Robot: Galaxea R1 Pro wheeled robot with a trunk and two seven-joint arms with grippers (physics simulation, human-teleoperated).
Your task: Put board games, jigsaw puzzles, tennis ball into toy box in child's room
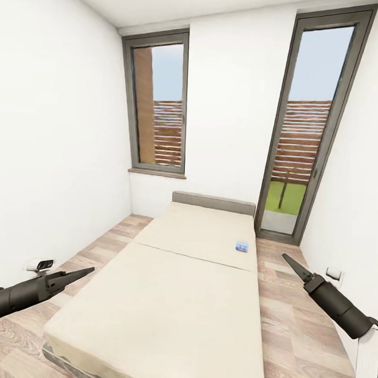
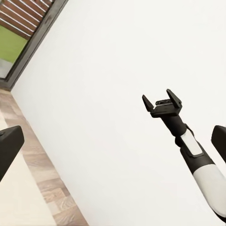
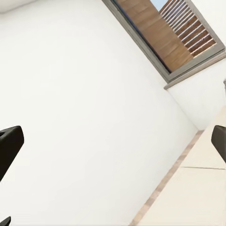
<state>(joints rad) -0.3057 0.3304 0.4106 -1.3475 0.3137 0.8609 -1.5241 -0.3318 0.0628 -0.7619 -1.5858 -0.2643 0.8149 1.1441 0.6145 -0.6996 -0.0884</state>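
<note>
Blue board game (image 1: 241,246) lay mid-frame on the bed (image 1: 168,298), well apart from both spread-fingered grippers, left (image 1: 89,271) and right (image 1: 285,257), at the lower corners

You've got a tall window (image 1: 158,102) on far wall, glass door (image 1: 308,134) at right, wood floor (image 1: 304,326).

Three views of one bedroom.
The bed (image 1: 168,287) is overlooked from the head; opposite walls are faced by each wrist camera.
</note>
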